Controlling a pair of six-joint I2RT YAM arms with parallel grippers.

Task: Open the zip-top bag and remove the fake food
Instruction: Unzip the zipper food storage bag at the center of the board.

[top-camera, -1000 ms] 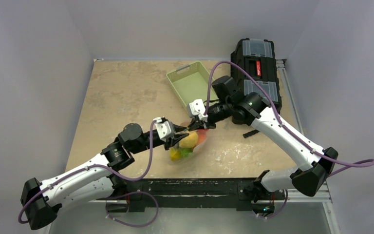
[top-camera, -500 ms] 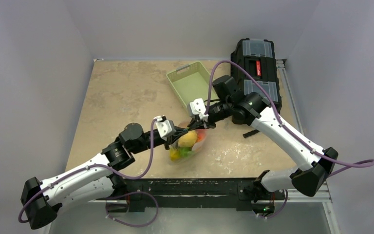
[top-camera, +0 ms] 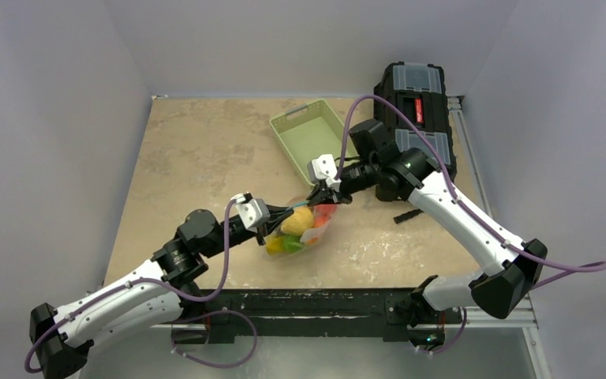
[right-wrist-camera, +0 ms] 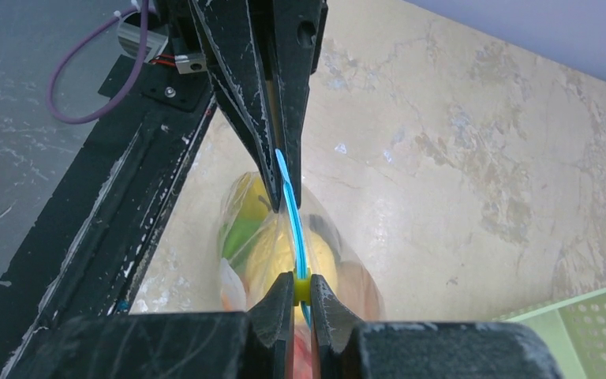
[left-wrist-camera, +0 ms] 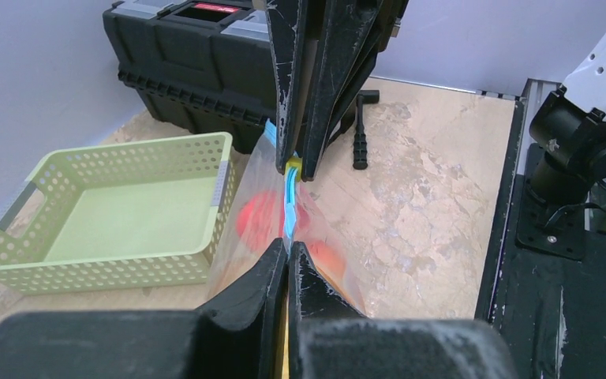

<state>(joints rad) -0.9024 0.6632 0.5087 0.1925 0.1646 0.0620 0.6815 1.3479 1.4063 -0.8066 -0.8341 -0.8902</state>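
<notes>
The zip-top bag hangs just above the table between both grippers, its teal-blue zip strip stretched taut from one to the other. The fake food shows through the plastic as yellow, green, red and orange pieces. My left gripper is shut on the near-left end of the strip, as the left wrist view shows. My right gripper is shut on the small yellow zip slider at the far-right end. The strip looks closed along its visible length.
A pale green basket stands behind the bag, close to the right gripper. A black tool case sits at the back right. A small black tool lies on the table under the right forearm. The table's black front rail is near.
My left arm has drawn back to the left and toward the near edge, pulling the bag with it. The right gripper has shifted only slightly. The left gripper has closed; the right stays shut.
</notes>
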